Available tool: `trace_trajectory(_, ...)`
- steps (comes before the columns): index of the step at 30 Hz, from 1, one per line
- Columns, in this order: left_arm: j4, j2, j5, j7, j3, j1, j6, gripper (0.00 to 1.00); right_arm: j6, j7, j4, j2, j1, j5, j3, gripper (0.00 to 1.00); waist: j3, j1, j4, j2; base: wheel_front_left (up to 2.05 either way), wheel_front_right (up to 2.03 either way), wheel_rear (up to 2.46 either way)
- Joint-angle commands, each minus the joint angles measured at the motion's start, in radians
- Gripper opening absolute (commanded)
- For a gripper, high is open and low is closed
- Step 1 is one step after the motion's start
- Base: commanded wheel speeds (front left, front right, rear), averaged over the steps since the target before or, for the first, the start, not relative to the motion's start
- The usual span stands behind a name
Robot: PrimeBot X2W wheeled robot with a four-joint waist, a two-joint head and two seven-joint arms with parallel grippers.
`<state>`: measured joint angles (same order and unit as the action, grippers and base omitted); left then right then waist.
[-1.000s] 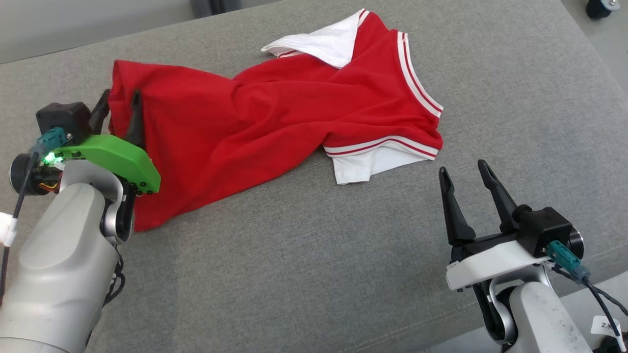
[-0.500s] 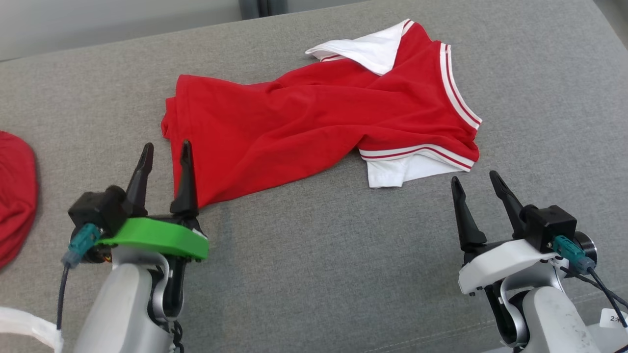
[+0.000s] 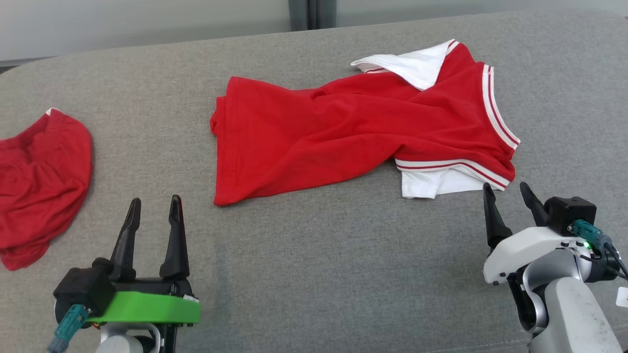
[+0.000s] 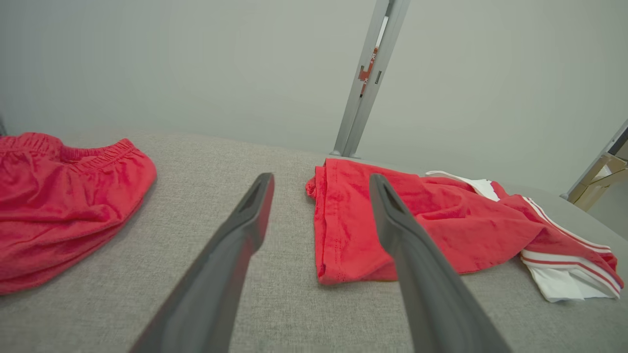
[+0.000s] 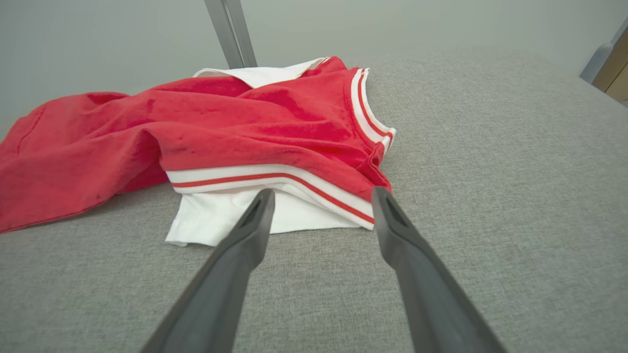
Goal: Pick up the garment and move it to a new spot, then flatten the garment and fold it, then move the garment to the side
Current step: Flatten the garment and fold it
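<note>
The garment [image 3: 353, 132] is a red shirt with white sleeves and striped trim, lying rumpled across the grey cushion; it also lies ahead in the left wrist view [image 4: 441, 225] and the right wrist view [image 5: 221, 127]. My left gripper [image 3: 153, 203] is open and empty, near the front edge, well short of the garment's lower left hem corner. My right gripper [image 3: 508, 189] is open and empty, its tips just short of the white sleeve [image 3: 436, 182]. In the right wrist view the open fingers [image 5: 230, 264] point at that sleeve [image 5: 235, 215].
A second red piece of clothing [image 3: 39, 181] with an elastic waistband lies bunched at the far left, also in the left wrist view [image 4: 59, 201]. The grey cushion [image 3: 319, 274] spreads bare in front. A wall with a metal post [image 4: 365, 73] stands behind.
My left gripper let go of the garment's left edge and drew back toward the front, open. The head camera shifted, bringing the second red piece into view. The right gripper stayed open.
</note>
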<state>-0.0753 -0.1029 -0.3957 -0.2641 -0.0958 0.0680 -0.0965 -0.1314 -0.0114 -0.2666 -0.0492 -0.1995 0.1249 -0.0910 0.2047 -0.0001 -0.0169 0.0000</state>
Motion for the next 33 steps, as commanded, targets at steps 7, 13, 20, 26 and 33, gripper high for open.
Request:
trace_trajectory(7,0.024,0.02,0.019,0.0,0.044,-0.071,-0.017,1.0,0.001,0.006,-0.047,-0.002,-0.016,-0.046,-0.088,1.0,-0.026,0.0001,0.058,0.0,0.0,0.0,0.0)
trace_trajectory(13,0.02,0.026,0.027,0.0,0.043,-0.07,-0.026,1.0,0.001,0.04,-0.122,-0.002,-0.057,-0.074,-0.159,1.0,-0.016,0.0001,0.09,0.0,0.0,0.0,0.0)
trace_trajectory(20,0.012,0.03,0.038,0.0,0.04,-0.057,-0.032,1.0,0.001,0.08,-0.241,-0.005,-0.146,-0.101,-0.227,1.0,0.005,0.0001,0.112,0.0,0.0,0.0,0.0)
trace_trajectory(26,0.011,0.032,0.04,0.0,0.037,-0.046,-0.035,1.0,0.001,0.117,-0.334,-0.01,-0.206,-0.12,-0.263,1.0,0.018,0.0001,0.13,0.0,0.0,0.0,0.0)
trace_trajectory(33,0.005,0.034,0.035,0.0,0.046,-0.055,-0.034,1.0,0.002,0.088,-0.353,-0.015,-0.212,-0.117,-0.27,0.0,0.013,0.0001,0.129,0.0,0.0,0.0,0.0)
